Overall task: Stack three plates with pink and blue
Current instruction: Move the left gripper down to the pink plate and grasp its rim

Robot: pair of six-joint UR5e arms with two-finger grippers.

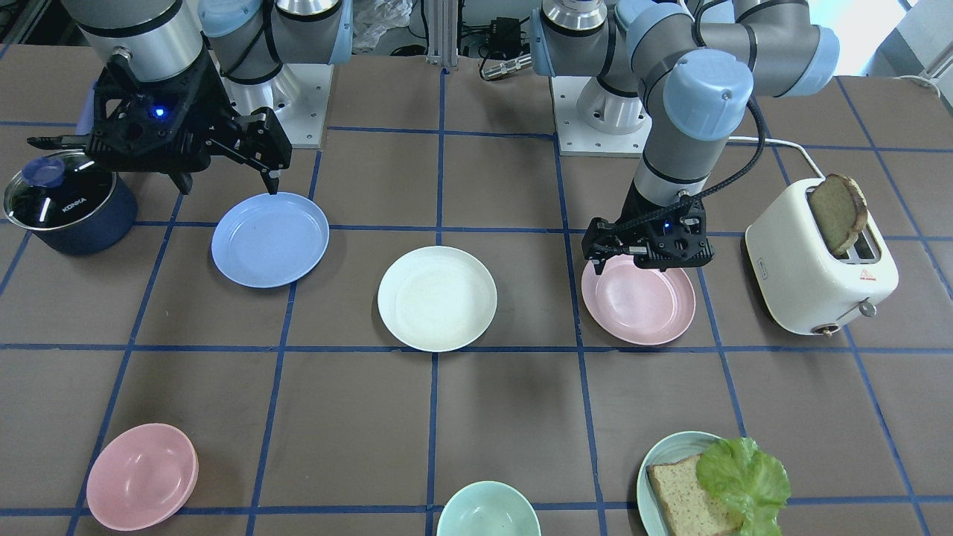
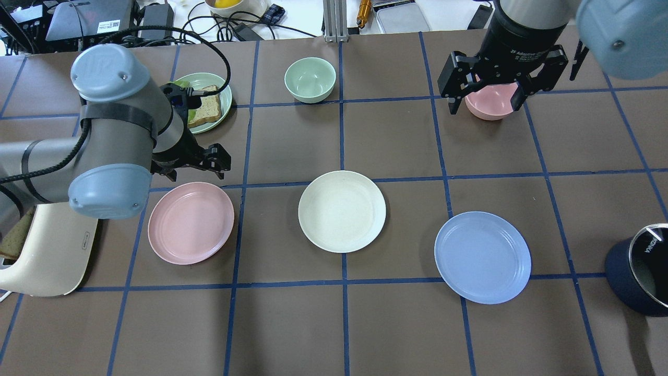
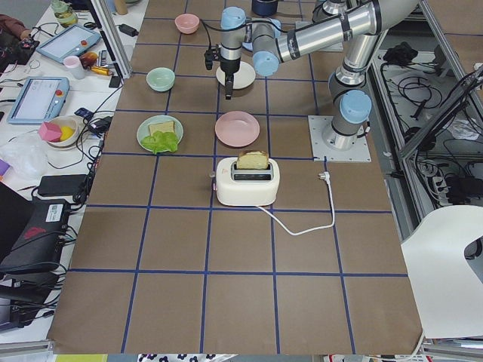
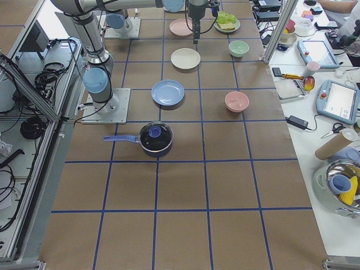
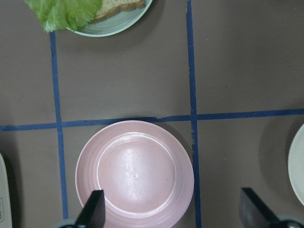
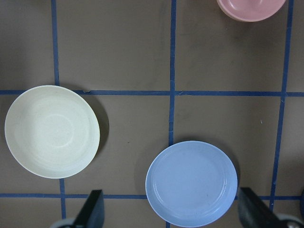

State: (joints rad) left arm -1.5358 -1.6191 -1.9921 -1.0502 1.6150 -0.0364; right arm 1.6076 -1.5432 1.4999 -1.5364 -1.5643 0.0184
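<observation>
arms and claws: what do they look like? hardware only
The left arm and right arm: silver-grey tubes, pale blue joint caps. The left claw and right claw: black, two-fingered, each with a lit blue light. A black cable loops along the left arm. White lettering on the right wrist's black collar.

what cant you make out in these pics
Overhead view: green plate half hidden behind the left arm.
Overhead view: pink bowl partly behind the right gripper.
Overhead view: pot cut off by the right edge.
Front-facing view: pink plate, robot-side rim covered by the left gripper.
</observation>
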